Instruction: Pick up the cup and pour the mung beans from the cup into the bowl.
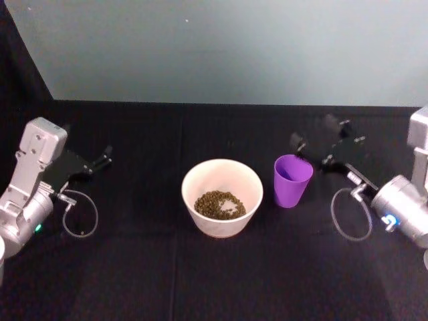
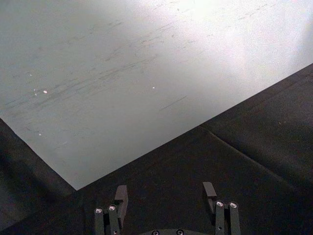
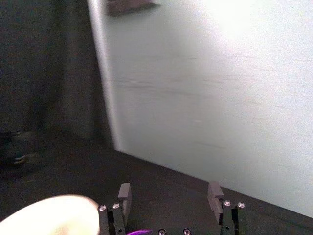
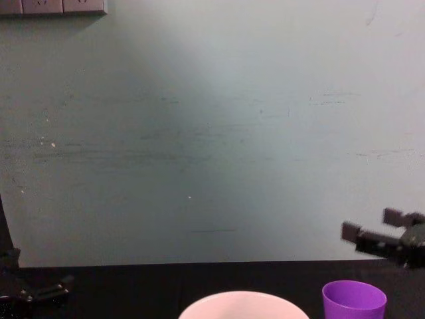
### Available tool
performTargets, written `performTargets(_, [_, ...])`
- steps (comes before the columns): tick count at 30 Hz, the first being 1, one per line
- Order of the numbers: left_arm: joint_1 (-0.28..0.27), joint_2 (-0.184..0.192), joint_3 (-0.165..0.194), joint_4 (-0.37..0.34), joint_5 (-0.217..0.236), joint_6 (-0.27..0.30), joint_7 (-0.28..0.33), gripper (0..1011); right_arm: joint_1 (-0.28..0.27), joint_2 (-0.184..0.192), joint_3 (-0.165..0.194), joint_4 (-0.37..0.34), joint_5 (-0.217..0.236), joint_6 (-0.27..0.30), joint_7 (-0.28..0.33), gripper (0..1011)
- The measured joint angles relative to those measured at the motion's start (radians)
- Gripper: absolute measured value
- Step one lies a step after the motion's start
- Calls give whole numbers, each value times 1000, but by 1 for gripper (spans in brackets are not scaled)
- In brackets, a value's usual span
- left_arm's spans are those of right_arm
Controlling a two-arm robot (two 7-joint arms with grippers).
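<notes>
Black fingers of the right gripper (image 1: 322, 142) stand spread and released, gripping nothing, just right of and behind the cup (image 1: 292, 180). That purple cup sits upright on the black table (image 1: 134, 281), just right of the bowl (image 1: 222, 196), which holds mung beans (image 1: 220, 204). Far off at the left, the left gripper (image 1: 105, 155) is parked, also spread apart.

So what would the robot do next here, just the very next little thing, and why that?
Probably pull the right gripper a little farther back from the cup and park it. The mung beans already lie in the bowl, the cup stands upright beside the bowl looking empty, and the right gripper is open just behind it, holding nothing. The left gripper waits open at the far left.
</notes>
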Motion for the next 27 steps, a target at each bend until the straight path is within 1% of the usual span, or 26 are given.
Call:
performTargets(1, [0,0,0,0,0,0,0,1000,-13,0,16,-36,-10,35,-55,1004])
performTargets(3, [0,0,0,0,0,0,0,1000,-25,-3,31,-63,-25,65,-108,1004])
performTargets(4, [0,0,0,0,0,0,0,1000,-38,-10,48,-87,-40,85,-158,1004])
performTargets(7, [0,0,0,0,0,0,0,1000,-52,-24,70,-105,-56,104,-216,1004])
performTargets(8, [0,0,0,0,0,0,0,1000,-60,-35,86,-110,-65,106,-250,1004])
performTargets(10, [0,0,0,0,0,0,0,1000,-67,-49,102,-110,-72,101,-280,1004])
performTargets(11, [0,0,0,0,0,0,0,1000,-72,-61,114,-103,-81,90,-305,1004])
performTargets(13, [0,0,0,0,0,0,0,1000,-75,-78,128,-90,-95,64,-335,1004])
performTargets(14, [0,0,0,0,0,0,0,1000,-76,-96,138,-72,-115,29,-366,1004])
performTargets(17, [0,0,0,0,0,0,0,1000,-72,-116,152,-33,-140,-24,-397,1004])
performTargets(18, [0,0,0,0,0,0,0,1000,-67,-125,159,-7,-150,-50,-407,1004])
performTargets(20, [0,0,0,0,0,0,0,1000,-60,-135,166,20,-160,-78,-415,1004])
performTargets(23, [0,0,0,0,0,0,0,1000,-55,-143,174,41,-172,-101,-417,1004])
performTargets(27, [0,0,0,0,0,0,0,1000,-54,-145,177,48,-179,-111,-410,1004])
